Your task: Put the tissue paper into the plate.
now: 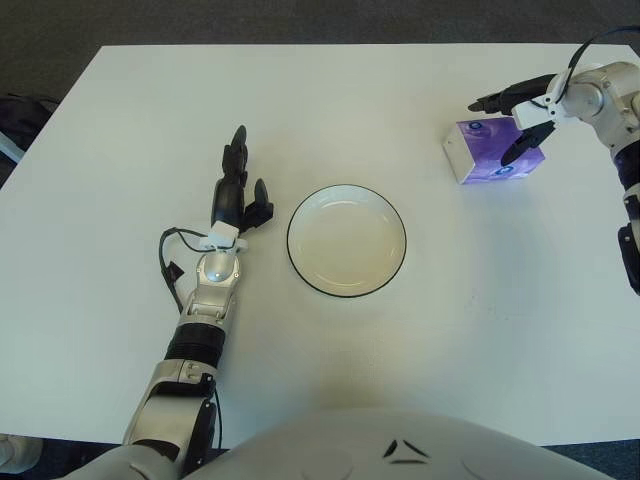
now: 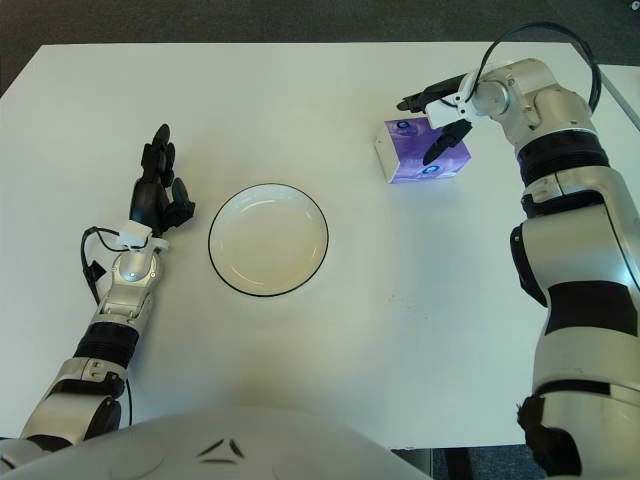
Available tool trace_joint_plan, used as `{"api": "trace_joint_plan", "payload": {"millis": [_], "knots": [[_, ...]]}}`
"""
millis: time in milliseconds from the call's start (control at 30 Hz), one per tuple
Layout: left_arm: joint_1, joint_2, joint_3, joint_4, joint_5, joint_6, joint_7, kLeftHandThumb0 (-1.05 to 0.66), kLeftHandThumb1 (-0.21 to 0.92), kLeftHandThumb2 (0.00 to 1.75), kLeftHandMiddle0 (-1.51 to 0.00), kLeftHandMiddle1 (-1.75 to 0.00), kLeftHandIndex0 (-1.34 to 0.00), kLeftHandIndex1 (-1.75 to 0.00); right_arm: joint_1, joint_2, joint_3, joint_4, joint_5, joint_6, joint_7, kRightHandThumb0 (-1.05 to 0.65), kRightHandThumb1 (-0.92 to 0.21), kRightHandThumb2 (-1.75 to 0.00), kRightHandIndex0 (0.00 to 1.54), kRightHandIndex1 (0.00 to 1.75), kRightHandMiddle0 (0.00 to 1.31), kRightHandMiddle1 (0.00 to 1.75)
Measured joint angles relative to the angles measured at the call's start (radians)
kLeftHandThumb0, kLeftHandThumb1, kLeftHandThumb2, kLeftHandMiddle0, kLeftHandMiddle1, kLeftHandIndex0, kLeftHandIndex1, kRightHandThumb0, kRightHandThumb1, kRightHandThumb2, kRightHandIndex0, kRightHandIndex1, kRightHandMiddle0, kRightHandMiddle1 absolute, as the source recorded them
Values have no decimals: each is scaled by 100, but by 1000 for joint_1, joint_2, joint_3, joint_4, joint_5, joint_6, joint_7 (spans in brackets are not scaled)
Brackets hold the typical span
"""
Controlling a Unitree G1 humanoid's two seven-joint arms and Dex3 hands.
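The tissue box (image 1: 495,151) is a small purple pack with a white end face, lying in the upper right of the frame on the white table (image 1: 120,130). The right hand (image 1: 522,110) sits over its top with fingers spread; one finger seems to touch the box, though contact is hard to confirm. The plate (image 1: 346,240), white with a dark rim, sits mid-frame and holds nothing. The left hand (image 1: 238,195) shows just left of it, fingers loosely extended.

The tissue paper (image 1: 493,152) pack is purple with a white side; the plate (image 1: 346,240) is white, rimmed black.
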Motion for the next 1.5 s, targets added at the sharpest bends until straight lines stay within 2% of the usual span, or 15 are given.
{"api": "trace_joint_plan", "payload": {"millis": [533, 1267, 1500], "knots": [[0, 1, 0, 0, 0, 0, 0, -78, 92, 95, -17, 0, 0, -34, -4, -6, -3, -1, 22, 9, 24, -105, -84, -5, 0, 0, 0, 0], [0, 2, 0, 1, 1, 0, 3, -78, 92, 94, -18, 0, 0, -34, 6, -39, -3, -16, 24, 4, -5, -105, -86, -5, 0, 0, 0, 0], [0, 2, 0, 1, 1, 0, 3, -78, 92, 94, -17, 0, 0, -33, 19, -40, -3, -26, 24, -8, -43, -105, -87, -5, 0, 0, 0, 0]]}}
